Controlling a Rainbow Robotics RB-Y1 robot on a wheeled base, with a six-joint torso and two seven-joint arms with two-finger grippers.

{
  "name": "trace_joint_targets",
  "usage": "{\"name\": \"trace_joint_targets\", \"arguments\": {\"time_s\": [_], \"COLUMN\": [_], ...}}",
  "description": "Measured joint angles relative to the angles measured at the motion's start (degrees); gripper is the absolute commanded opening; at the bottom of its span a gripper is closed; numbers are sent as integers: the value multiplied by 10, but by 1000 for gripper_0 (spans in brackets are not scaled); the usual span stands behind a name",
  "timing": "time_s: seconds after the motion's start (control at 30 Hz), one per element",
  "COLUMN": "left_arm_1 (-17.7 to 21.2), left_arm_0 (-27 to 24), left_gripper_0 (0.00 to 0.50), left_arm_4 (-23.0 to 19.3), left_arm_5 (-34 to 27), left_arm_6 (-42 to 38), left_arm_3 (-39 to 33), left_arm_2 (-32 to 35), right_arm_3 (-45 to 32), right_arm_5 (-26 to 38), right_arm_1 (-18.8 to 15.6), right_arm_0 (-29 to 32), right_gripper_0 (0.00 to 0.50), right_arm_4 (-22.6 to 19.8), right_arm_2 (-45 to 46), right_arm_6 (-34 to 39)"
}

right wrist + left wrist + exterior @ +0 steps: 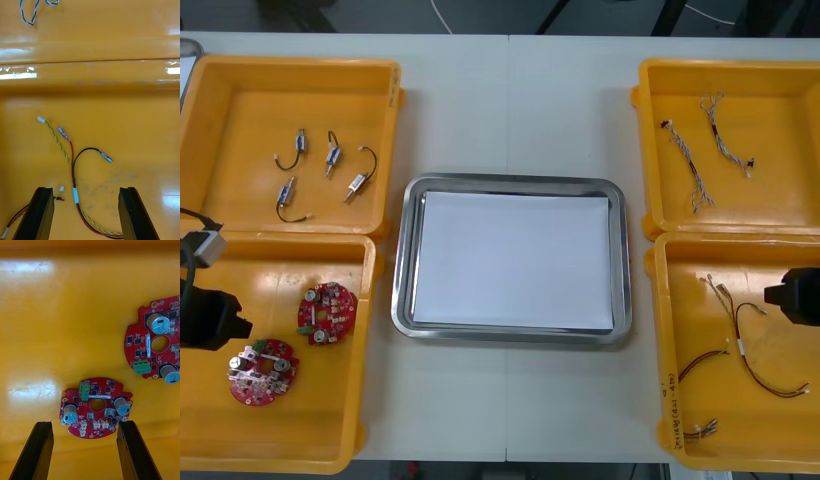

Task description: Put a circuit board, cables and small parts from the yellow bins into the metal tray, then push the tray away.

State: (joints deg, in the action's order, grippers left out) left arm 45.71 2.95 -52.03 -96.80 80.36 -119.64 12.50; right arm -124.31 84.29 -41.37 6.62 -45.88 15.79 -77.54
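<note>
Two round red circuit boards [327, 313] [263, 372] lie in the near left yellow bin [290, 445]. My left gripper [85, 452] hovers open above that bin, and one board [95, 407] lies just beyond its fingertips [41, 442], with the other board [157, 337] farther off. The left arm [205, 318] shows at the table's left edge. My right gripper [87, 213] hangs open over the near right bin [665, 330], with a red and yellow cable [75, 176] running between its fingers [133, 210]. The metal tray [405, 250], white inside, sits between the bins.
The far left bin [210, 130] holds several small metal parts [330, 155]. Twisted blue and white cables [695, 170] lie in the far right bin [650, 150]. More red and yellow cables [700, 362] lie in the near right bin. The right arm [794, 297] is at the right edge.
</note>
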Motion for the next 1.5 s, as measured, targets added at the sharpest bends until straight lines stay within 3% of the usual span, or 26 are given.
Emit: {"name": "trace_joint_targets", "arguments": {"time_s": [0.37,0.77,0.97,1.13,1.33,1.5], "left_arm_1": [6,7,7,7,7,7], "left_arm_0": [40,44,44,44,49,57], "left_gripper_0": [500,500,500,500,500,500], "left_arm_4": [14,24,30,34,37,41], "left_arm_5": [43,82,97,102,116,134], "left_arm_6": [0,21,84,86,86,86], "left_arm_3": [2,51,62,68,69,73], "left_arm_2": [-15,-33,-40,-48,-59,-67], "right_arm_3": [0,44,44,44,44,44], "right_arm_5": [-43,-107,-109,-117,-137,-138], "right_arm_1": [0,10,10,11,14,21], "right_arm_0": [32,49,68,78,83,83], "right_gripper_0": [500,500,500,500,500,500], "right_arm_4": [32,63,81,100,153,154], "right_arm_2": [-47,-94,-106,-119,-150,-159], "right_arm_6": [-1,-31,-31,-31,-31,-31]}}
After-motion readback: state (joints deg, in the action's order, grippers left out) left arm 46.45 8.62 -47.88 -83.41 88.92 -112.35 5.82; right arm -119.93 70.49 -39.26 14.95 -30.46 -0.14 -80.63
